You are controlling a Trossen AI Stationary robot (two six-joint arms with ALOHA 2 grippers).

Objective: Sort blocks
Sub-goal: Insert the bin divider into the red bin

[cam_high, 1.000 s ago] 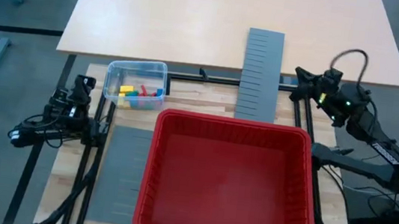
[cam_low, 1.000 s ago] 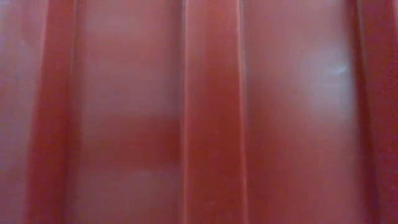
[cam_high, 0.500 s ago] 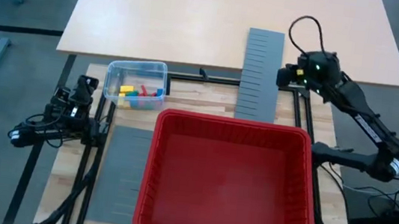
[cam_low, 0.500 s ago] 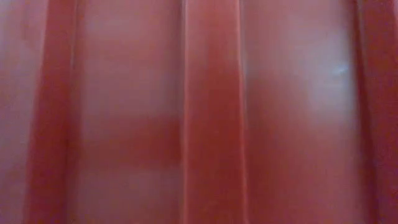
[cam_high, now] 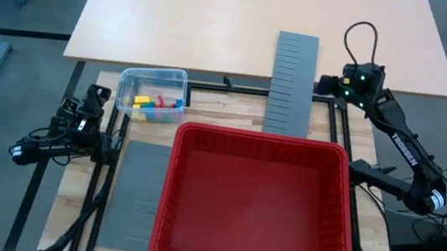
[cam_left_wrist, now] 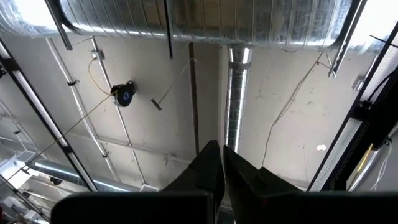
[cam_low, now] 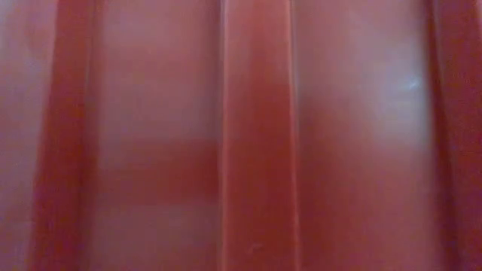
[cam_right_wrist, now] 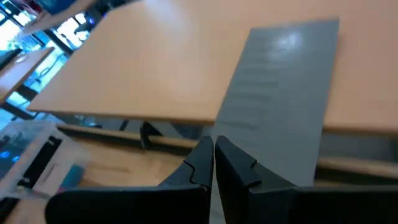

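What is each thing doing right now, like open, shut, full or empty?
Red basket: upright, nothing inside.
Clear tub: no lid on it, holding the blocks.
Blocks: piled in the tub, unsorted.
Grey divider panel: lying flat, bridging the two tables.
Second grey panel: lying flat beside the basket.
Left gripper: shut, empty, pointing up at the ceiling.
Right gripper: shut, empty, beside the divider panel.

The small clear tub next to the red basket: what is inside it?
Inside the clear tub lie the blocks: yellow, green, red and blue ones in a loose pile. Any blocks underneath the pile are covered, so the number cannot be told.
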